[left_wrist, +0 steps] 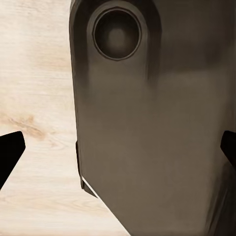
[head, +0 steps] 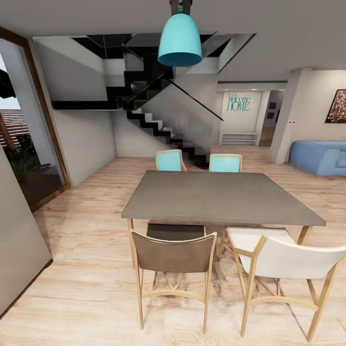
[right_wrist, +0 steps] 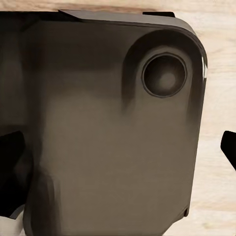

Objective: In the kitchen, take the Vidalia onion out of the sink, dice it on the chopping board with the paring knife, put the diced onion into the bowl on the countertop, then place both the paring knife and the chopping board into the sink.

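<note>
The sink, onion, paring knife, chopping board, bowl and countertop are out of view. The head view looks into a dining room. In the left wrist view my left gripper [left_wrist: 118, 152] hangs open, its dark fingertips [left_wrist: 10, 157] wide apart at the picture's edges, over my own dark grey base [left_wrist: 147, 128] and the wooden floor [left_wrist: 39, 98]. In the right wrist view my right gripper [right_wrist: 120, 150] is also open, with nothing between its fingertips [right_wrist: 228, 147], above the same base [right_wrist: 108, 128].
A matte grey dining table [head: 216, 197] stands straight ahead. A brown chair [head: 174, 257] and a white chair [head: 283, 259] are on its near side, two turquoise chairs [head: 169, 161] beyond. A grey panel [head: 19, 240] is close at left, a blue sofa [head: 319, 156] far right.
</note>
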Controlling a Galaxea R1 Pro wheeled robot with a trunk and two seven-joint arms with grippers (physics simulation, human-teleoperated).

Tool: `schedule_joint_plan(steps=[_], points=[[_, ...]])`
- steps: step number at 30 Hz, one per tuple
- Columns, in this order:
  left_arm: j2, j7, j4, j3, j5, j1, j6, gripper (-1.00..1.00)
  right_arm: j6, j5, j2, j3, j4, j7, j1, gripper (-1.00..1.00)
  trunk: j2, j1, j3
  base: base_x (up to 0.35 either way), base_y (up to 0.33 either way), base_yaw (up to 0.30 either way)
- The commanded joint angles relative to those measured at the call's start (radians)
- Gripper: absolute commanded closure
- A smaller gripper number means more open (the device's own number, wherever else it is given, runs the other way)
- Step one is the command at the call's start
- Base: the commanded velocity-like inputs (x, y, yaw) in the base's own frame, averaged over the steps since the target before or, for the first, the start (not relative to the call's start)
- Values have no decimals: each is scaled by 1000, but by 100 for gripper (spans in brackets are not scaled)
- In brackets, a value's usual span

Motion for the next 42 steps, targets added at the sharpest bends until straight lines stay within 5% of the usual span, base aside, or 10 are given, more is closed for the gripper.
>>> schedule_joint_plan(steps=[1,13,19,28,42], points=[[0,0,0,0,0,0,0,-100,-2,0,0,0,0,0,0,-100,0,0,-1,0,0,0],[11,0,0,0,2,0,0,-100,-52,0,-5,0,-1,0,0,-100,0,0,-1,0,0,0],[15,-1,0,1,3,0,0,-100,-158,-2,-1,-1,-1,0,0,-100,0,0,-1,0,0,0],[-20,-5,-3,5,9,0,0,-100,-188,-4,4,-1,-1,4,0,-100,0,0,-1,0,0,0],[-24,0,-328,8,9,0,-5,-100,-257,0,-4,-2,-211,-2,0,-100,0,0,-1,0,0,0]])
